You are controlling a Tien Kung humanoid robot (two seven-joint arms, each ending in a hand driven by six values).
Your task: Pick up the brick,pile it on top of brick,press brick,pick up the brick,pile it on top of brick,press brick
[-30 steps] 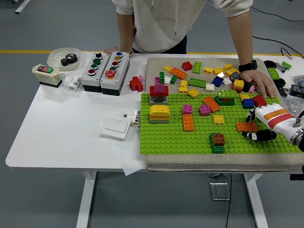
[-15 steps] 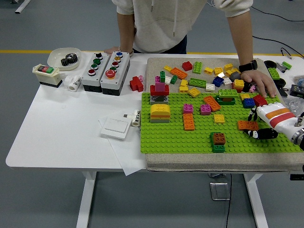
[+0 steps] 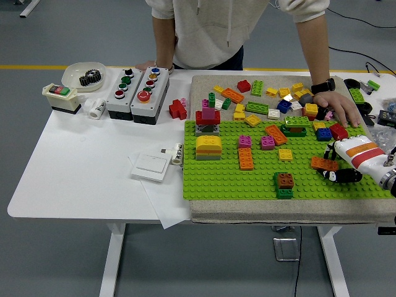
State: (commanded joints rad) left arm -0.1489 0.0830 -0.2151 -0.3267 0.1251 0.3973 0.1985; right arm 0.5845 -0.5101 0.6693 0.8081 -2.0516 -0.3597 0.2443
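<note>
Counter (image 3: 86,167): white, carrying the cloth mat and green baseplate (image 3: 247,179) at its right end
Person's hand (image 3: 337,106): flat on the mat beyond the baseplate's far right corner, among loose bricks, holding nothing
Right hand (image 3: 337,164): over the baseplate's right edge, fingers (image 3: 340,176) curled round the near end of the orange brick
Change: orange brick (image 3: 324,163) shifted a little right and tilted over the last second, its left end now raised off the baseplate studs; hand drawn back slightly with it
Meaning: pick-up apparently under way, brick coming free; piling and pressing not yet done
Brick against fingers: right end tucked between thumb and curled fingers, left end sticking out toward the baseplate's middle
Likely target: brown-on-green stack (image 3: 284,184), near the baseplate's front edge, left of the held brick, apart from it
Left hand: not visible
</note>
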